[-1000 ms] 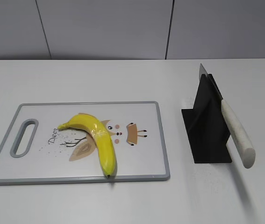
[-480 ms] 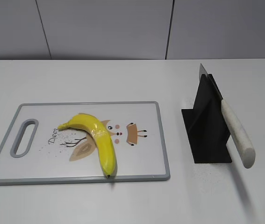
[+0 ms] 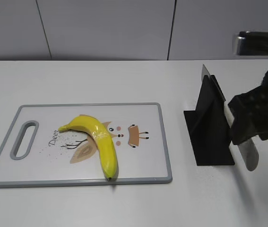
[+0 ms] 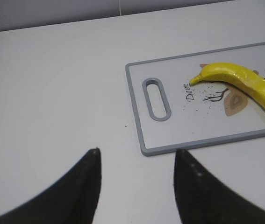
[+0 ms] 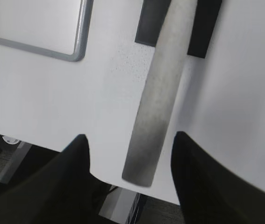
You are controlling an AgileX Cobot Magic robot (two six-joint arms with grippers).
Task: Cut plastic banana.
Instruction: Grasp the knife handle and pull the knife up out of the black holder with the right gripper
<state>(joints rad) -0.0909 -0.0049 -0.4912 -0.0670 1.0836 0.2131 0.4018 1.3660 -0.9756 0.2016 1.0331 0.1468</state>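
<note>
Above the knife handle [image 5: 158, 98], the right claw [image 5: 130, 177] hangs spread wide, a finger either side, gripping nothing. Leftward, the left claw [image 4: 137, 186] gapes empty over the desk [image 4: 53, 93] beside the plastic banana [image 4: 244, 84].

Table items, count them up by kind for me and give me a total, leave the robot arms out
Plastic banana: 1, lying on the board
Cutting board: 1, white with a grey rim
Knife: 1, pale handle, resting in the stand
Black knife stand: 1
Total: 4
</note>
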